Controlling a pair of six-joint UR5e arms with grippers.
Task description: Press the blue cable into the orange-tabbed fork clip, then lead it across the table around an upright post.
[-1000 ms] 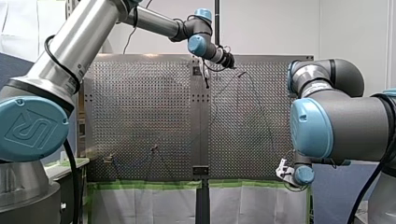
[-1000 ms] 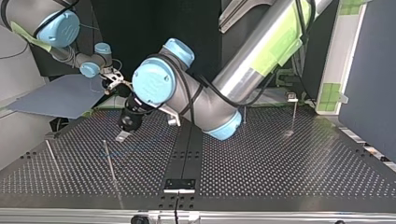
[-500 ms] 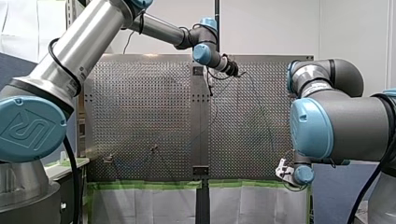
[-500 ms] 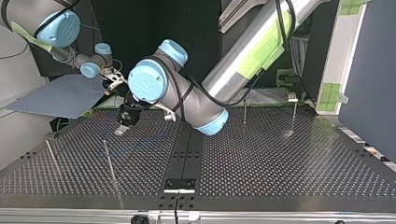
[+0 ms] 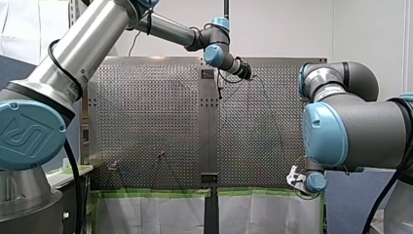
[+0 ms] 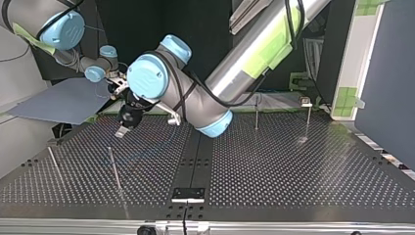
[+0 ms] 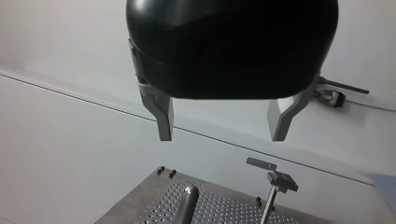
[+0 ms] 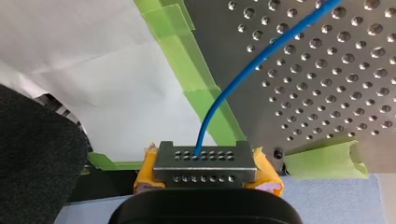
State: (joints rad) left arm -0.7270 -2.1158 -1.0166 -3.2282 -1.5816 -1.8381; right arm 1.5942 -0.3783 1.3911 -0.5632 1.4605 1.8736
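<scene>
Right gripper pinches the blue cable end with closed fingers at the surface edge; left gripper hangs open and empty above it, likely approaching, so next it must lower astride the cable and close.

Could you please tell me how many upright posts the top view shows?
4: left-edge post, second post beside it, two far posts right of centre; my left arm may hide more.

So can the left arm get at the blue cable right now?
Probably yes. The left gripper is open and empty, low over the table, and nothing seems to stand between it and the blue cable held in the right gripper.
</scene>
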